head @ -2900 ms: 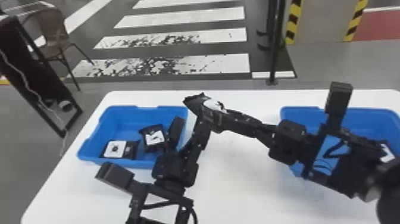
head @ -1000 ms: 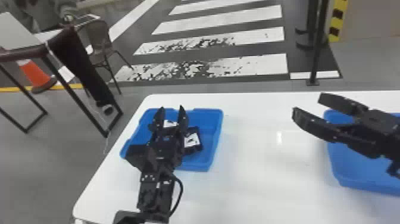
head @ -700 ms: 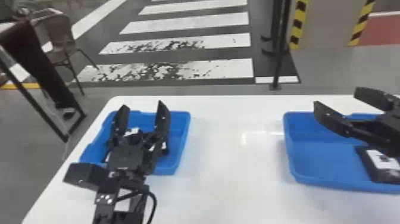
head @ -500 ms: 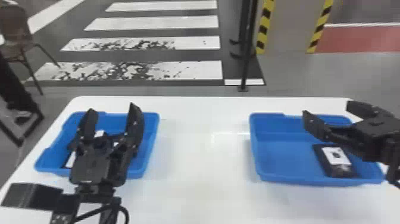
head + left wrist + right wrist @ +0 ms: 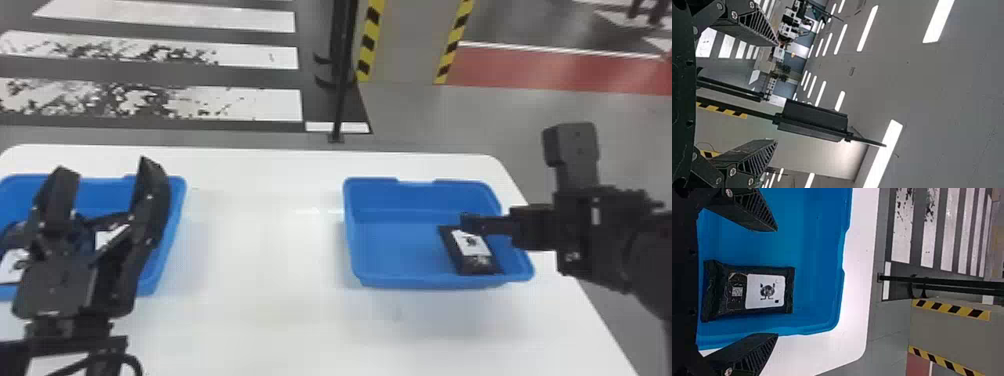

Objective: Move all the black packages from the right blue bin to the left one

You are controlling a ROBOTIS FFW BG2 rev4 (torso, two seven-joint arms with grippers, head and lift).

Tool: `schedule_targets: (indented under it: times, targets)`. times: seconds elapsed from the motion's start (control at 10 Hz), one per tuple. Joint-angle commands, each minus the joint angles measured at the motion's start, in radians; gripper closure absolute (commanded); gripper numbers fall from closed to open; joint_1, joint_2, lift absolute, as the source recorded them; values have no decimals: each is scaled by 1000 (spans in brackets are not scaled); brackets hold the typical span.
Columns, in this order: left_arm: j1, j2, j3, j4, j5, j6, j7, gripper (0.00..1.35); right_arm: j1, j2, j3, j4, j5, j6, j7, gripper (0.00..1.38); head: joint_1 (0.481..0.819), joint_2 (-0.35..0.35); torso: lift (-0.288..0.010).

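Beyond the tabletop, a grey floor [image 5: 500, 130] is being crossed by broad white painted stripes [image 5: 240, 105] (worn through to black in places). Two bins are being supported by a white, flat tabletop [image 5: 260, 320] with rounded corners. The left bin [image 5: 100, 196], a blue plastic tray with raised walls, is being partly hidden by the left arm; the right bin [image 5: 395, 250], of the same blue plastic, is being seen well apart from it.

In the head view, the left gripper [image 5: 106, 169], black with two flat fingers, is being held across the view of the left bin, its jaws being kept widely spread. The right gripper [image 5: 466, 223], likewise black and flat-fingered, is being held over the right side of the right bin (edge-on from the head). In the right wrist view, its jaws are being shown spread, with a package visible between them; whether it is being touched cannot be told.

That black, soft-wrapped package [image 5: 467, 252] is being held flat by the floor of the right bin, near its right wall. At least two black packages [image 5: 14, 262] with white labels are being contained by the left bin (partly covered by the gripper). Smallest, a white label [image 5: 765, 291] with a dark printed figure is being displayed on the right bin's package.
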Motion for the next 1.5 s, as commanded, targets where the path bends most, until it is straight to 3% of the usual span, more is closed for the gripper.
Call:
schedule_targets:
  times: [0.0, 0.4, 1.4]
  targets:
    - [4, 0, 0, 0, 2, 1, 0, 200, -79, -13, 34, 138, 1, 4, 0, 75, 695, -152, -178]
    - [9, -2, 6, 0, 2, -6, 0, 200, -126, -18, 50, 322, -31, 4, 2, 76, 695, -159, -178]
    - [14, -5, 10, 5, 0, -4, -1, 202, -133, -13, 66, 408, -45, 4, -99, 125, 695, -172, -178]
